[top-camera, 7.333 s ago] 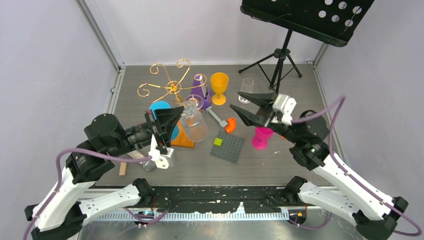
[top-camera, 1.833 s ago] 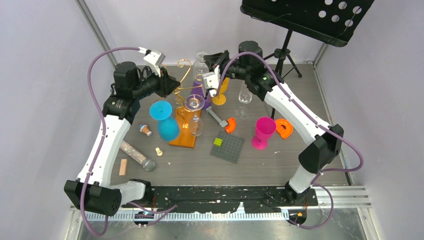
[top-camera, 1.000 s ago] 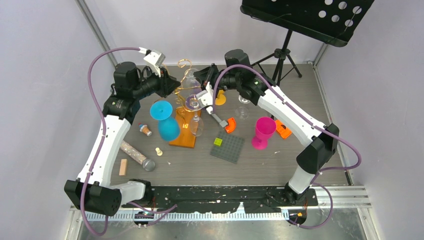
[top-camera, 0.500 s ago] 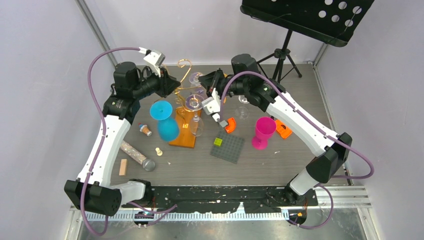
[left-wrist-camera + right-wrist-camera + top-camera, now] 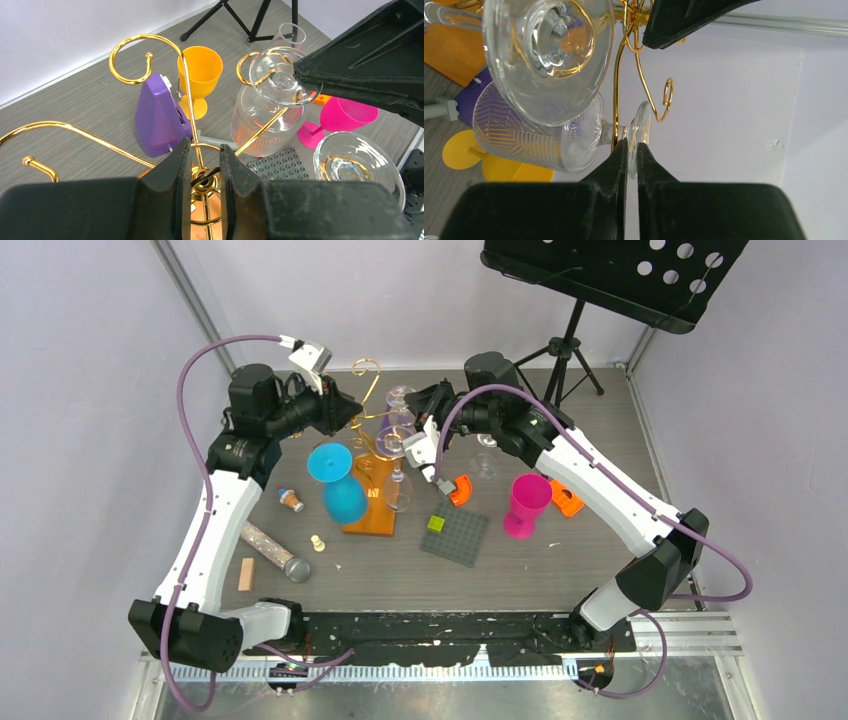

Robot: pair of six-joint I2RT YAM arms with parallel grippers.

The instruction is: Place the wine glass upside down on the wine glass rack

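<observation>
The right gripper [image 5: 631, 145] pinches the foot of a clear wine glass [image 5: 544, 145], bowl down, at the curled tip of one scroll arm of the gold wine glass rack [image 5: 368, 512] on the counter [image 5: 560, 570]. Whether the foot rests on the wire cannot be told. The left gripper [image 5: 202, 160] is clamped narrowly around the rack's central stem. A second clear glass [image 5: 357, 165] and a blue goblet [image 5: 345, 500] hang bowl-down from the rack's other arms.

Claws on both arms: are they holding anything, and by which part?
The right claw pinches a clear wine glass by the edge of its round foot. The left claw clamps the gold wine glass rack at its central stem.
</observation>
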